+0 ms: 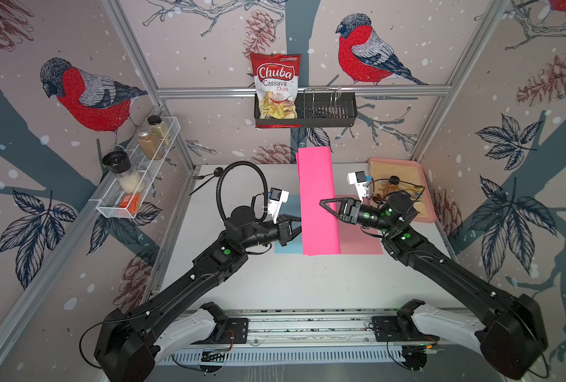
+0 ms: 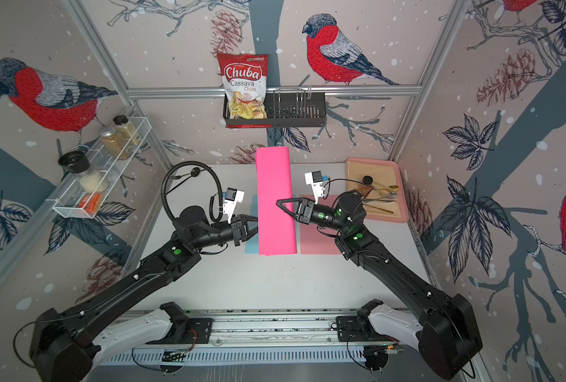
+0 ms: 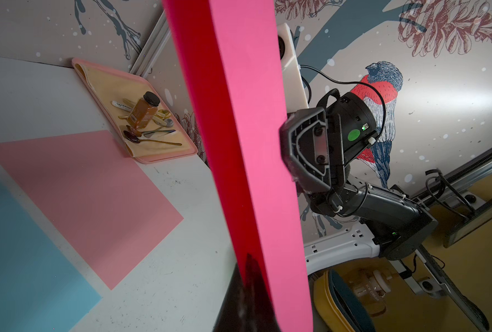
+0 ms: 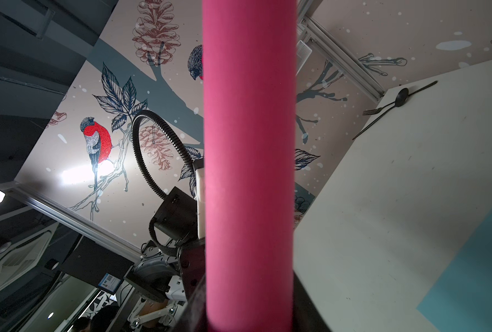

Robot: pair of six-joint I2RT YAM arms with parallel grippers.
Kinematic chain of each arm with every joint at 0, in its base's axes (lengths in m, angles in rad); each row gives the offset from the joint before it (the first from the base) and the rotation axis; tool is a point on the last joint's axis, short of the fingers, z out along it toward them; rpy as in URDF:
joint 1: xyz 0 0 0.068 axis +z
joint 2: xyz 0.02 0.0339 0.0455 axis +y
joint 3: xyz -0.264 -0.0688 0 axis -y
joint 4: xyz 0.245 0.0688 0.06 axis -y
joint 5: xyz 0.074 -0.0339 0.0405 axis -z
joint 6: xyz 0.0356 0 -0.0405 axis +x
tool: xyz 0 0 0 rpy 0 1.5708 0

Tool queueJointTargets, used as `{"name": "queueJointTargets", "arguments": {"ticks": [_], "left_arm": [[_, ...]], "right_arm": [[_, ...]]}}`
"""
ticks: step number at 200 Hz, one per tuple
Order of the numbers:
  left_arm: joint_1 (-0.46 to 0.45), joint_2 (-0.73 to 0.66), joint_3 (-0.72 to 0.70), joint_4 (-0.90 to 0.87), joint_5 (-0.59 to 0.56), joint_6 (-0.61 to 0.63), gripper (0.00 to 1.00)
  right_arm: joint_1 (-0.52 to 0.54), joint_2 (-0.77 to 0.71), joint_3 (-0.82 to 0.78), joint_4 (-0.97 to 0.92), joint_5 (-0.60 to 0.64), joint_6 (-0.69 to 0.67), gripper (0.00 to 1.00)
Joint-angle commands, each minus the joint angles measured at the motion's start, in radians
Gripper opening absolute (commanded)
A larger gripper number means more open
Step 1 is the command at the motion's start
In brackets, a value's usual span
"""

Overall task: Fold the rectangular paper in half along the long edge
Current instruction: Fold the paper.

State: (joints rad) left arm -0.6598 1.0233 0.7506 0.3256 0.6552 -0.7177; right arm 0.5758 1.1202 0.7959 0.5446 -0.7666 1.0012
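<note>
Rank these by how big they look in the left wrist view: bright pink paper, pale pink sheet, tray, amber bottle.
1. bright pink paper, though it hangs nearest the camera, which inflates it
2. pale pink sheet
3. tray
4. amber bottle

Bright pink paper [image 1: 314, 178], bent double lengthwise, held aloft

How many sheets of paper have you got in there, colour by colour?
hot pink sheet: 1
pale pink sheet: 1
blue sheet: 1
Total: 3
</note>
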Motion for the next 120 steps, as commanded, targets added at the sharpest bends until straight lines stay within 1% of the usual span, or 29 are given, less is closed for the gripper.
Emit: {"name": "queueJointTargets", "arguments": {"ticks": [1, 52, 78, 120], "left_arm": [[-0.001, -0.002, 0.004, 0.008, 0.015, 0.009, 0.00], [-0.001, -0.002, 0.007, 0.003, 0.011, 0.011, 0.00], [-0.001, -0.006, 0.011, -0.012, 0.003, 0.020, 0.00], [-0.001, -0.010, 0.016, -0.017, 0.001, 0.021, 0.00]], "right_arm": [[-0.001, 0.003, -0.001, 0.049, -0.019, 0.014, 0.36], [-0.002, 0.010, -0.002, 0.063, -0.054, 0.020, 0.36], [-0.005, 0.008, -0.001, 0.041, -0.076, 0.008, 0.36], [-0.014, -0.015, -0.004, 0.025, -0.080, 0.000, 0.34]]}}
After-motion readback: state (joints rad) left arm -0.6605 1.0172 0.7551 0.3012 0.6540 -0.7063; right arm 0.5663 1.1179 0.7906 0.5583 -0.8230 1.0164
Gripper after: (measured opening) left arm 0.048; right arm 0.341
